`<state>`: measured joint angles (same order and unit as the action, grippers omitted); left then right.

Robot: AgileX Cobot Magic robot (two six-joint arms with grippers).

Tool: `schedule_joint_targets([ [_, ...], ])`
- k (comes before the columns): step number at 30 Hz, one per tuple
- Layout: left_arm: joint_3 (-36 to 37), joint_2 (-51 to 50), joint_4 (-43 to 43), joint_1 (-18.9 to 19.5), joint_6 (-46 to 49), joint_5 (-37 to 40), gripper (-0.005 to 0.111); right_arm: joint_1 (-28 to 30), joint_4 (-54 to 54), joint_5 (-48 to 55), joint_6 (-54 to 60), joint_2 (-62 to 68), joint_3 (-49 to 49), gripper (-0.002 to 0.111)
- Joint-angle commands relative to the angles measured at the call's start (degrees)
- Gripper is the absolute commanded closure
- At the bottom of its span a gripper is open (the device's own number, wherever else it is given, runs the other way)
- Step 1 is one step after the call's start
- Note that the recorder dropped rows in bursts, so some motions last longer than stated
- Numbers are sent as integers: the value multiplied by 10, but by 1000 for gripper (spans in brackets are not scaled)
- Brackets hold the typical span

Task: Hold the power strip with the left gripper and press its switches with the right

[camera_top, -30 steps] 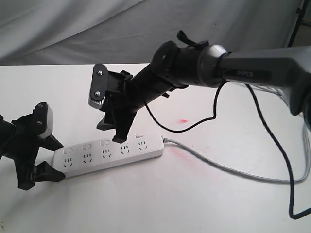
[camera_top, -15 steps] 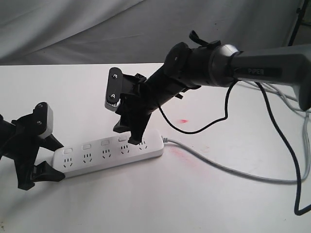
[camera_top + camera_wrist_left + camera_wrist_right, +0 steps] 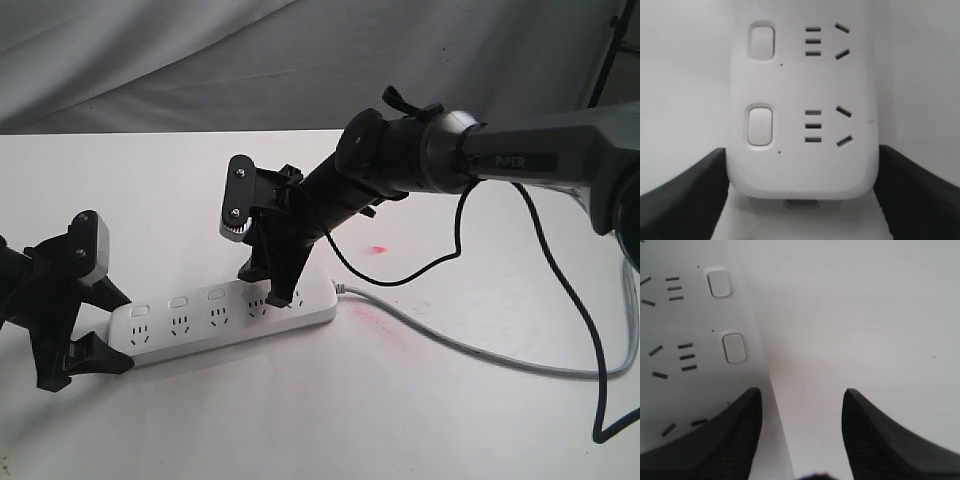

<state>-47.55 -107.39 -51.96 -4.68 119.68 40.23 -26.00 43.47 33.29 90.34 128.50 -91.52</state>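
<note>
Both jaws of left gripper (image 3: 110, 330) pinch power strip (image 3: 225, 315) end on table (image 3: 400, 420); right gripper (image 3: 270, 285) spread, one tip by far-end switches (image 3: 215, 295); off-centre push could miss, skew strip.

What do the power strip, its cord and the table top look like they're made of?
The power strip looks like smooth white moulded plastic, semi-gloss: rounded corners, soft sheen. Its cord seems grey rubbery or vinyl sheathing, matte, lying in a loose curve. The table top is white and matte, pink-stained; material unclear, possibly laminate.
</note>
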Motion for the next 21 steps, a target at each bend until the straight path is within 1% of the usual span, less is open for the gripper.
schedule_joint_targets([
  [1, -1, 0, 2, 0, 2, 3, 40, 2, 7, 3, 4, 4, 4, 61],
  [7, -1, 0, 2, 0, 2, 3, 40, 2, 1, 11, 10, 31, 4, 61],
  [21, -1, 0, 2, 0, 2, 3, 40, 13, -15, 19, 10, 38, 4, 61],
])
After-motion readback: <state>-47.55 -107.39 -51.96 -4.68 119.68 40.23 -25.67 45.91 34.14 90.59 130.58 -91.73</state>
